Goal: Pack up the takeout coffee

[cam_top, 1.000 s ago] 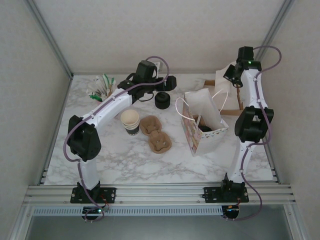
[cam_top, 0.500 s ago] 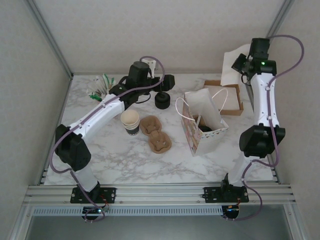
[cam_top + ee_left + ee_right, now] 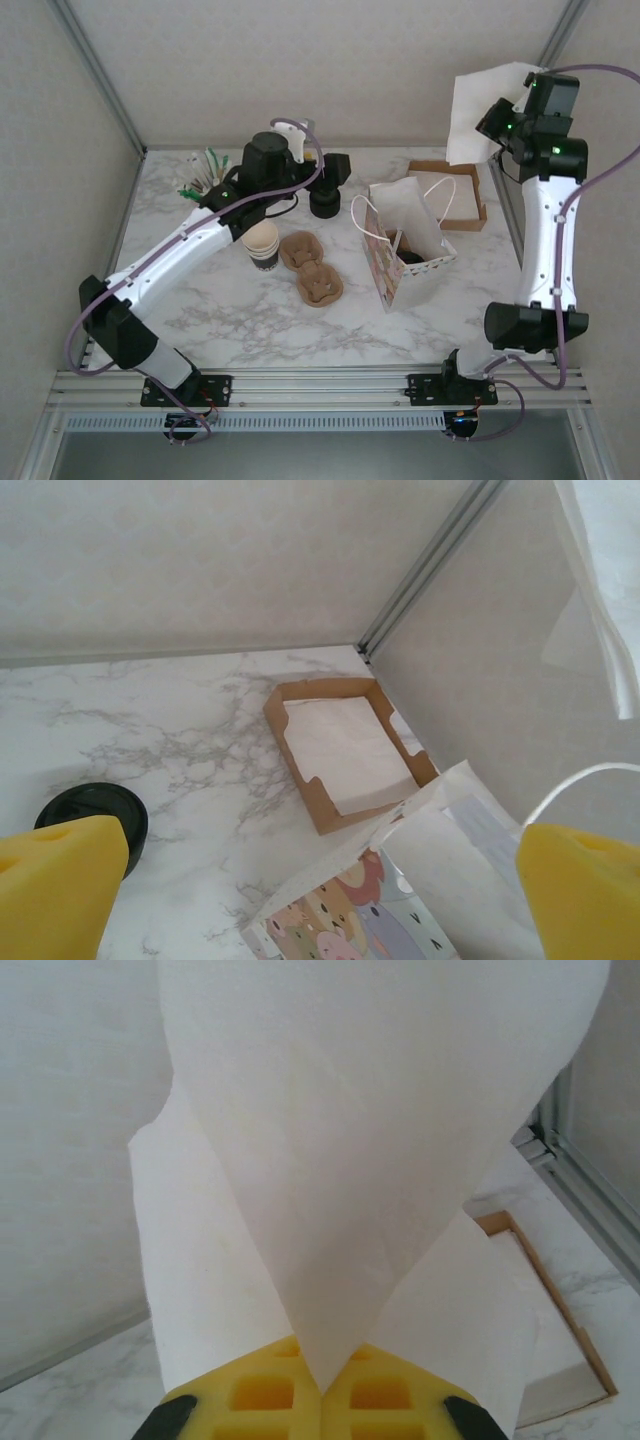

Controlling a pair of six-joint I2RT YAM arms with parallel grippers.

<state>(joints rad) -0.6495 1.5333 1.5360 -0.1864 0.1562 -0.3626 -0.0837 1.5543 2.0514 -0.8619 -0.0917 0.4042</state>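
- Already the takeout coffee (image 3: 408,258) seems to sit low inside the open paper bag (image 3: 425,220) on the desk (image 3: 240,310). Only its dark top shows, so I cannot tell its tilt.
- From the right end effector (image 3: 320,1388), clamped on a napkin (image 3: 380,1160) high over the tray (image 3: 478,212), the bag lies below, nearer and leftward.
- The left end effector (image 3: 320,850), wide open and empty, hovers high above the table, well clear of the lid pile (image 3: 95,815) and the bag.

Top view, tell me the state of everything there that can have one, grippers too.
Left gripper: open, holding nothing.
Right gripper: shut on napkin.
Napkin: held in the air, off the table.
Bag: upright, mouth open.
Tray: holds flat white paper.
Cups: stacked upright, lidless.
Lids: stacked on the table.
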